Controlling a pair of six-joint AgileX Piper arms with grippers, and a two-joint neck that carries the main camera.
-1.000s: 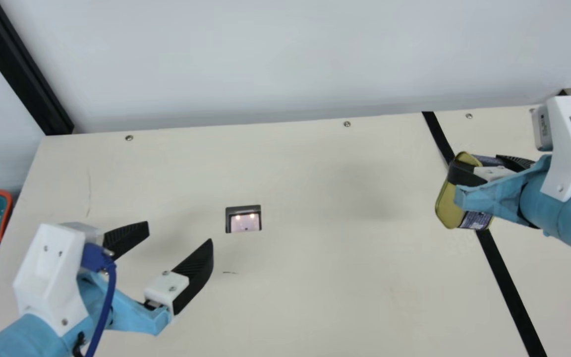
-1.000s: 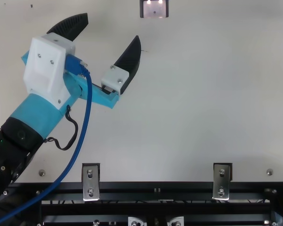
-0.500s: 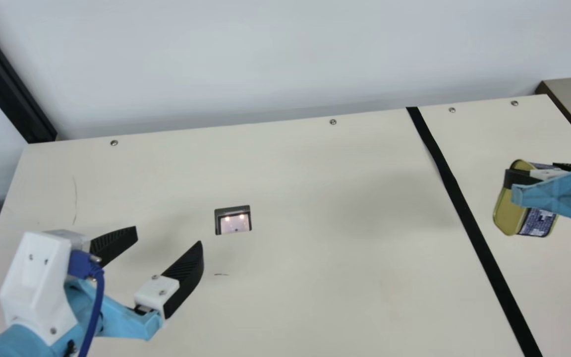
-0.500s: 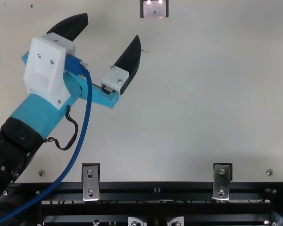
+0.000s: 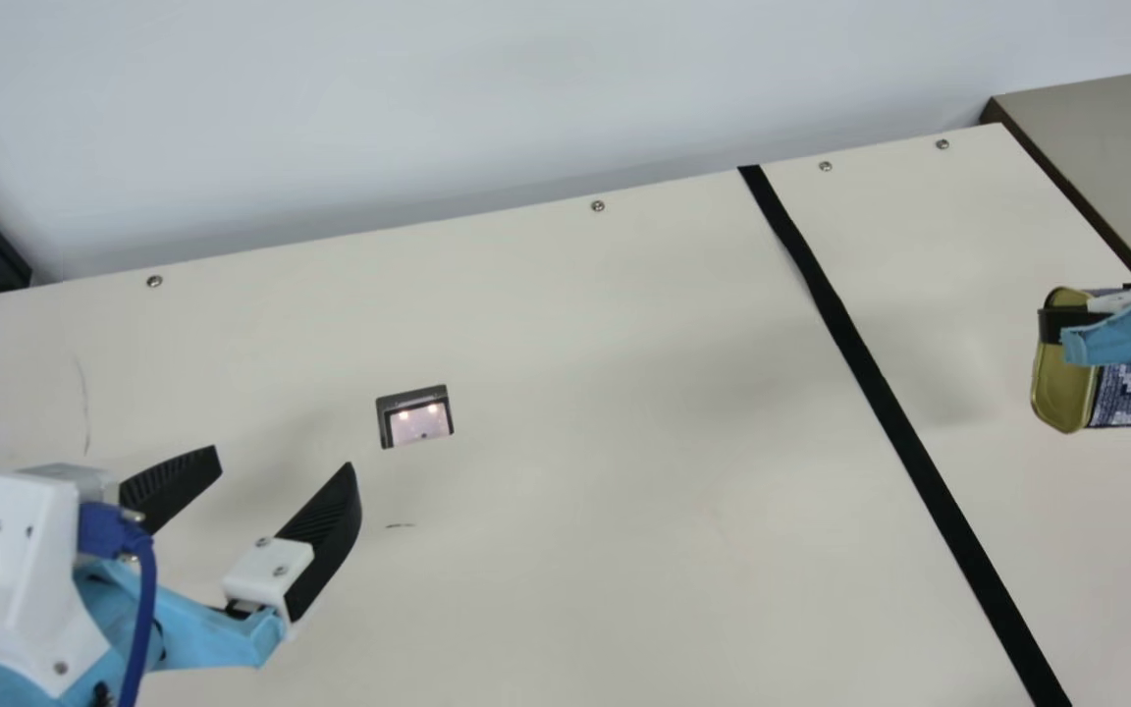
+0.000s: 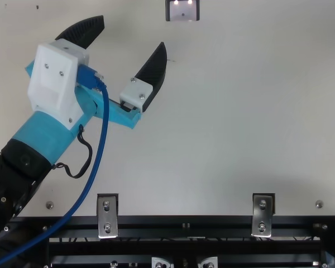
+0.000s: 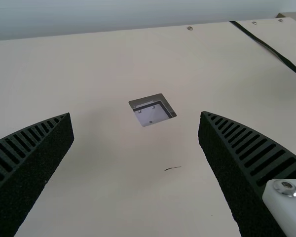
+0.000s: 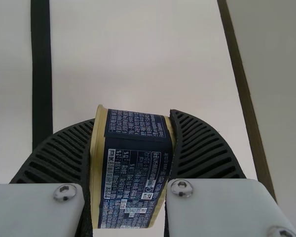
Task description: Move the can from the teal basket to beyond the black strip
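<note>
The can is being gripped by the right gripper, its fingers being parted only by the can's width and pressed against opposite sides. In the main view, the can is being held at three o'clock from the strip, so removal from the basket and the crossing are being judged done; lowering and release are being left, as it is apparently being held above the table. There, the right arm is being extended inward from the three o'clock edge, its fingers being pointed roughly at nine. From about eight o'clock, the left gripper is being aimed towards two, its fingers being spread wide and nothing being held.
</note>
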